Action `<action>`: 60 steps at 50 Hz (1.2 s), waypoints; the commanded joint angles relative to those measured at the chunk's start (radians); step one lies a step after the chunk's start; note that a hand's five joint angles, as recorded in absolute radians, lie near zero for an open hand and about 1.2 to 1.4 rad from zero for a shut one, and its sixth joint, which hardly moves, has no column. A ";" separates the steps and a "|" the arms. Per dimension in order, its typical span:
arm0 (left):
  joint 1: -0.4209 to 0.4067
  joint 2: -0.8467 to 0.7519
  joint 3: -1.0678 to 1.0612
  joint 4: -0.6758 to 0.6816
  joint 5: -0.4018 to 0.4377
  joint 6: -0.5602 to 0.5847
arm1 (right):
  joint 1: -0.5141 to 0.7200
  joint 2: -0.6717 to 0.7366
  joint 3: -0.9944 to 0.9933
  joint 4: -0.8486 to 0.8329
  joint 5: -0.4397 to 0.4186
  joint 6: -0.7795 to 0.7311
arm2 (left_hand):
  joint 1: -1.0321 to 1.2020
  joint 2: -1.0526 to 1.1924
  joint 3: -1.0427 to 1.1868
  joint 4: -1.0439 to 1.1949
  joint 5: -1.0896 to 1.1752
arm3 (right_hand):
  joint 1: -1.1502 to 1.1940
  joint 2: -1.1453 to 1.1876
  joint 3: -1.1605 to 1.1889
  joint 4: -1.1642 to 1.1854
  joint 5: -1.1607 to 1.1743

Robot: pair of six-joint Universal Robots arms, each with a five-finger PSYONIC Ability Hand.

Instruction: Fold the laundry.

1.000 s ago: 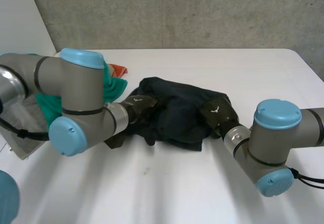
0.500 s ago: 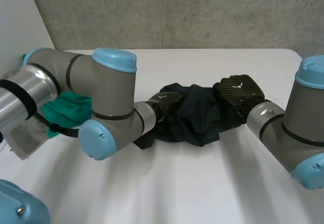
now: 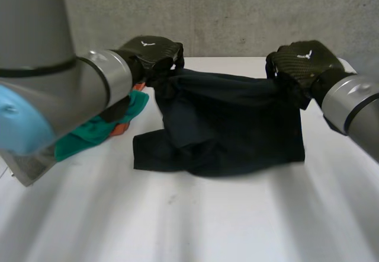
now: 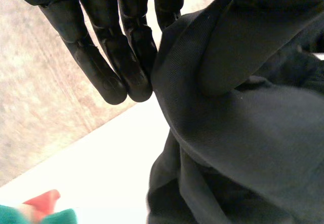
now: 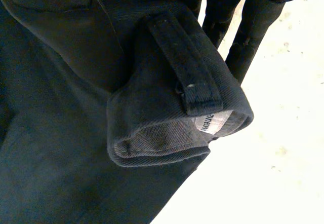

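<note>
A dark navy garment (image 3: 231,120) hangs stretched between both hands, its lower part resting on the white table (image 3: 237,220). My left hand (image 3: 151,51) is raised at the garment's upper left corner and shut on its top edge. In the left wrist view its fingers (image 4: 116,46) pinch the dark garment (image 4: 243,133). My right hand (image 3: 305,60) holds the upper right corner and is shut on it. In the right wrist view the waistband (image 5: 177,107), with a belt loop and a white label, folds out below the fingers (image 5: 253,26).
A teal cloth (image 3: 100,128) with an orange cloth (image 3: 139,86) lies on the table behind my left arm. A grey cloth (image 3: 29,164) lies at the table's left edge. A concrete wall (image 3: 249,13) stands behind the table.
Both hands have risen from the table and moved apart, lifting the crumpled garment and spreading it. The left hand has closed on its top edge.
</note>
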 commanded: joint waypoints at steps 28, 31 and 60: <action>0.036 -0.446 0.441 0.479 -0.119 0.584 | 0.047 0.466 -0.457 -0.233 0.163 0.138 | 0.298 0.203 0.216 0.204 0.239 | 0.313 0.238 0.237 0.203 0.241; 0.059 -0.474 0.493 0.604 -0.132 0.531 | 0.041 0.528 -0.448 -0.569 0.290 0.126 | -0.088 -0.183 -0.170 -0.182 -0.147 | 0.088 0.014 0.013 -0.021 0.017; 0.110 -0.021 -0.244 0.439 -0.116 0.249 | -0.058 0.325 -0.244 0.219 0.061 -0.119 | -0.595 -0.689 -0.676 -0.689 -0.654 | -0.367 -0.441 -0.443 -0.476 -0.439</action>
